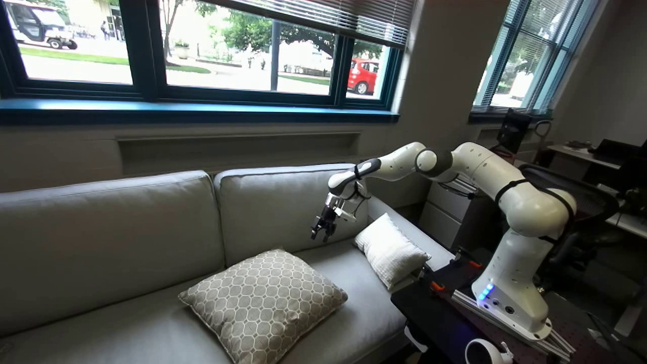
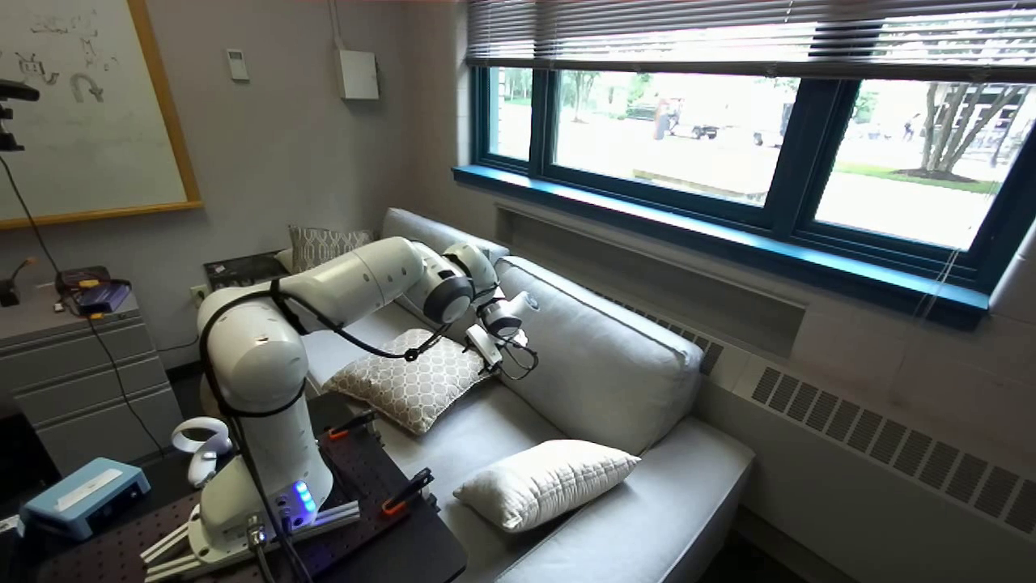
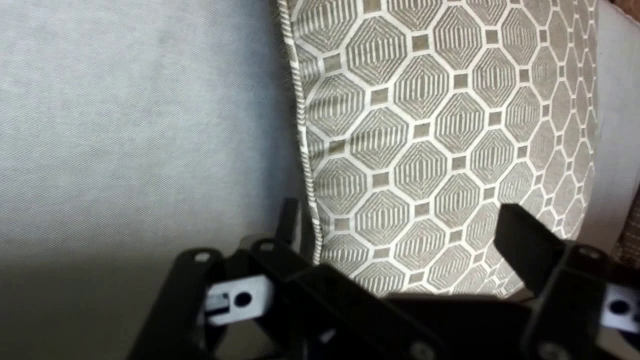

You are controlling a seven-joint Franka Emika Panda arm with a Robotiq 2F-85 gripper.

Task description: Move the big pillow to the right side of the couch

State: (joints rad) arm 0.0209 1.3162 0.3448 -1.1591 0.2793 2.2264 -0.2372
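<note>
My claw (image 1: 320, 235) is spread, fingertips (image 3: 522, 245) pointing down above the seat (image 1: 364, 290), in front of a back cushion (image 1: 268, 212). Big pillow (image 1: 268, 303) lies on the couch (image 1: 91, 237) near the cushion seam, patterned face up, with bare seat between it and the smaller white pillow (image 1: 389, 247) by the armrest (image 2: 672, 506). In the wrist view one finger lines up just outside the piped edge, the other over the pattern (depth hard to judge from there). In an exterior view I see a gap between fingertips and fabric.
</note>
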